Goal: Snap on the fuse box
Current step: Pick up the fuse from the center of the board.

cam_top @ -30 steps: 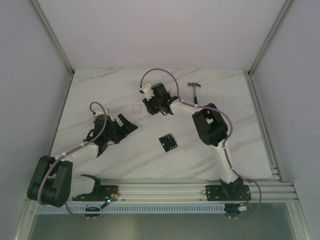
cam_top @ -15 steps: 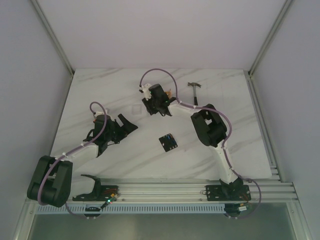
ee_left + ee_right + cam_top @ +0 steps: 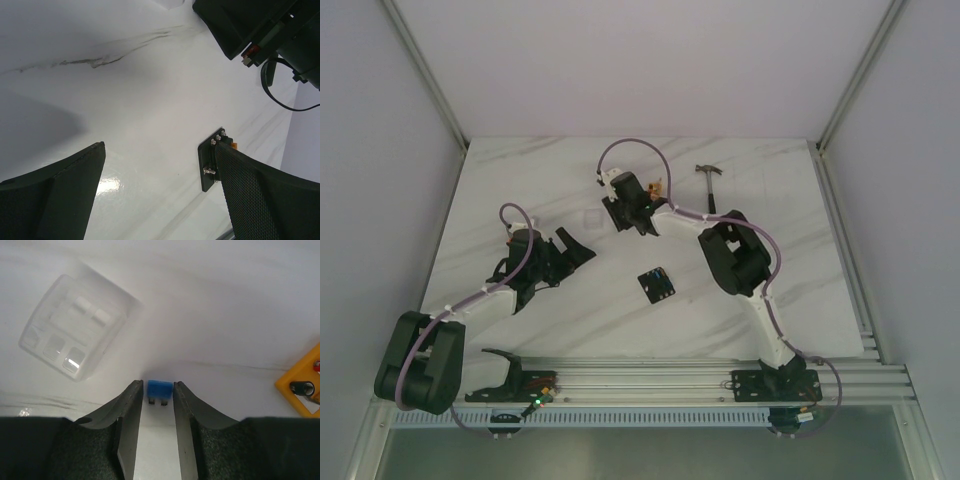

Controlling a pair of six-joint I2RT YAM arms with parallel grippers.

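Observation:
The fuse box (image 3: 657, 285) is a small black square with blue fuses on top, lying flat on the table between the arms. In the left wrist view it shows edge-on (image 3: 207, 167), partly behind my finger. My left gripper (image 3: 582, 245) is open and empty, left of the box; its jaws (image 3: 159, 150) stand wide apart over bare table. My right gripper (image 3: 618, 222) is at the back middle, part open around a small blue fuse (image 3: 159, 389) between its fingertips. A clear plastic cover (image 3: 75, 325) lies just ahead and left of it, also seen from above (image 3: 592, 218).
A small hammer (image 3: 708, 185) lies at the back right. An orange block (image 3: 655, 186) sits behind the right wrist, and shows at the right edge of the right wrist view (image 3: 302, 385). The right arm (image 3: 260, 25) fills the left wrist view's top right corner.
The right gripper has turned a little in place, with the blue fuse between its fingertips. The left arm and the fuse box have not moved.

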